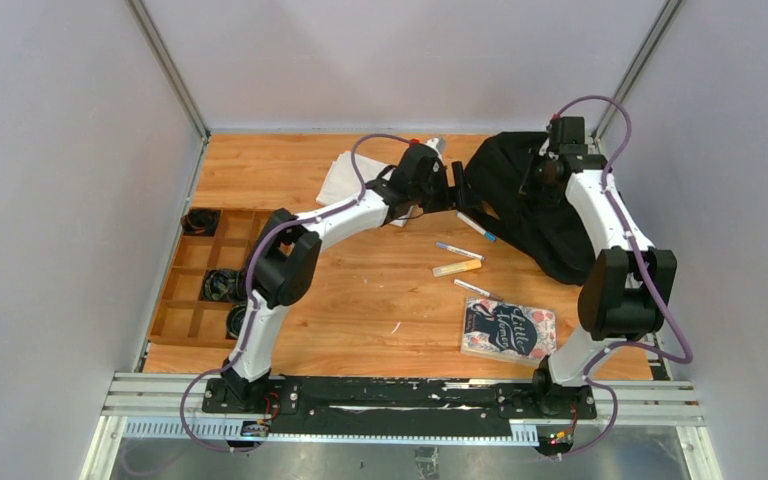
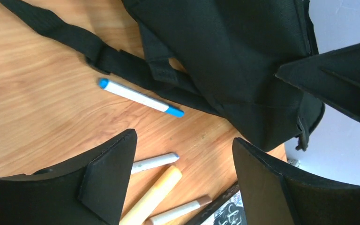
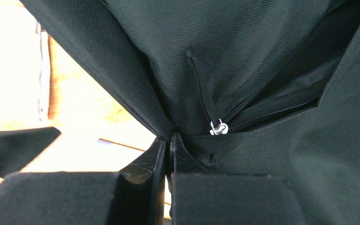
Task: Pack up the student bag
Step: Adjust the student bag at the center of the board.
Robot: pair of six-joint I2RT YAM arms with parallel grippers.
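Note:
The student bag, a black backpack, lies at the back right of the wooden table. My right gripper is shut on a fold of its fabric, seen in the right wrist view, just left of the silver zipper pull; the zipper beyond it is partly open. My left gripper hovers open and empty at the bag's left edge, above the table. The bag and its strap fill the top of the left wrist view.
A white pen with blue ends, a white marker, a yellow marker, another white marker and a book lie loose on the table. A folded white cloth lies at the back. A wooden divided tray stands at left.

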